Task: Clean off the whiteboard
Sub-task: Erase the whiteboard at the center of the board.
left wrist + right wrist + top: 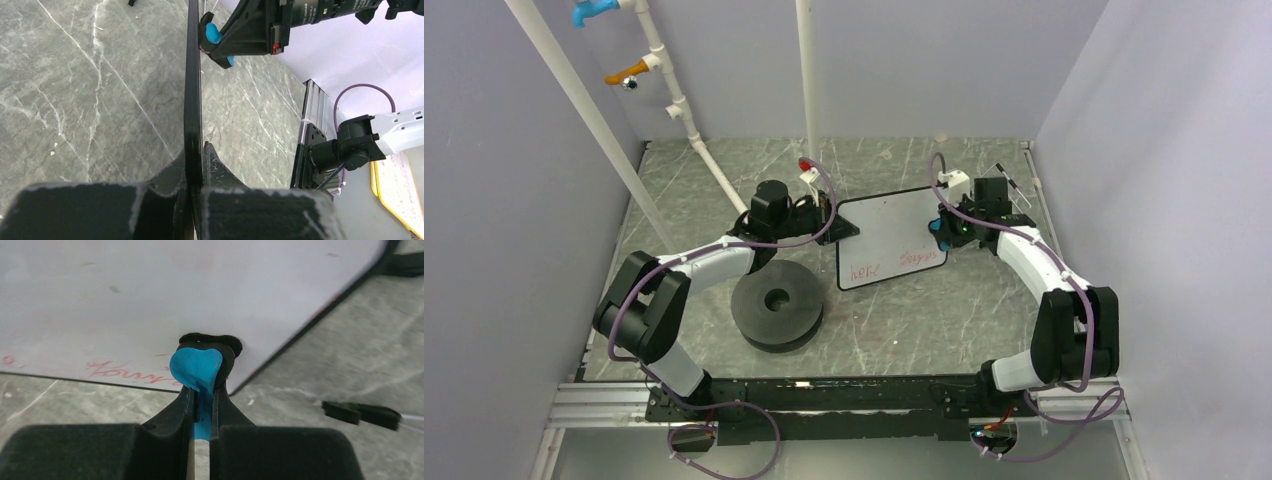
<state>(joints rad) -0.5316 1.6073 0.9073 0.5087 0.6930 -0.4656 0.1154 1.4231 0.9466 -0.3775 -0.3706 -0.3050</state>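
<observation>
Table (904, 320): whiteboard (889, 235) mid-table, just beside black disc (777, 303), face up, long axis running from my left side to my right | my left pincer (194, 155) pinching its left edge | my right pincer (202, 395) pinching eraser (197, 367), pad on board's right part | red writing (894, 265) along near edge unwiped | risk, I judge: hard rubbing could lever board out of my thin edge grip
</observation>
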